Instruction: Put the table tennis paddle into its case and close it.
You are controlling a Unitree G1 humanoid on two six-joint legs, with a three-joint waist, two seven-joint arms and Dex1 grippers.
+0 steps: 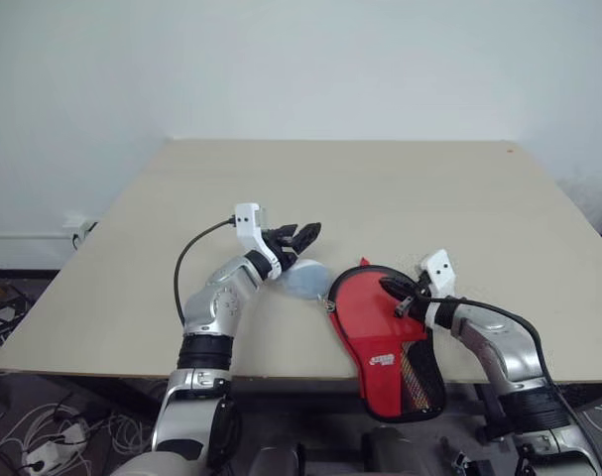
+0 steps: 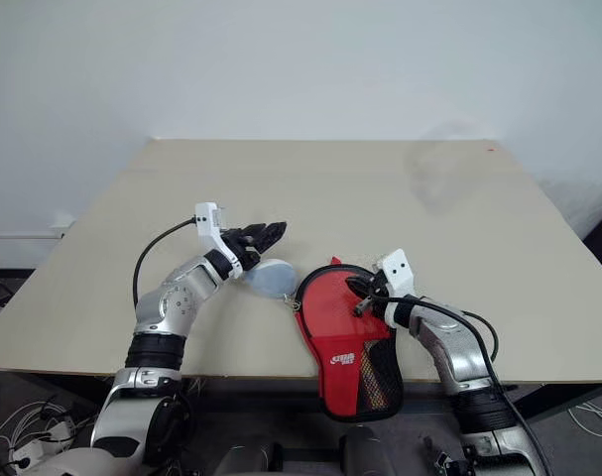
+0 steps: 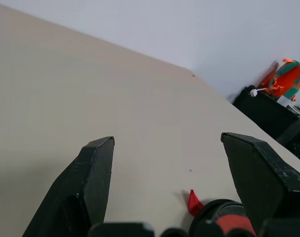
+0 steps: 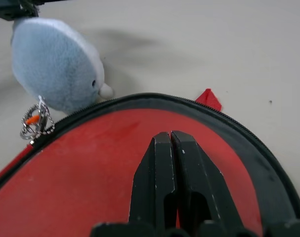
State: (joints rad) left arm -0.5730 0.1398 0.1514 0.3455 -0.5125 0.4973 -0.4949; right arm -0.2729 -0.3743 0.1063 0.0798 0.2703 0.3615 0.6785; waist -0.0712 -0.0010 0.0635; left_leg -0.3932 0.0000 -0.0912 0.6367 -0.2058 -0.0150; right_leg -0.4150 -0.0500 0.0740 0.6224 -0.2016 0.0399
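Note:
The case (image 1: 380, 337) lies at the table's front edge, a red pouch with black trim. Its mesh end hangs over that edge. The paddle is hidden. My right gripper (image 1: 388, 288) is shut, with nothing between its fingers. In the right wrist view its fingertips (image 4: 162, 143) lie over the case's (image 4: 90, 187) round red face near the zip. My left gripper (image 1: 305, 234) is open just above a pale blue soft charm (image 1: 305, 280) on a key ring (image 4: 35, 121) at the case's left rim. The left wrist view shows table and a bit of the case's far rim between the open fingers (image 3: 98, 163).
The beige table (image 1: 380, 188) stretches back to a white wall. A small red tab (image 4: 209, 98) sticks out at the case's far rim. Beyond the table's far right corner stand black bags and an orange-green object (image 3: 288, 79). Cables lie on the floor at the left.

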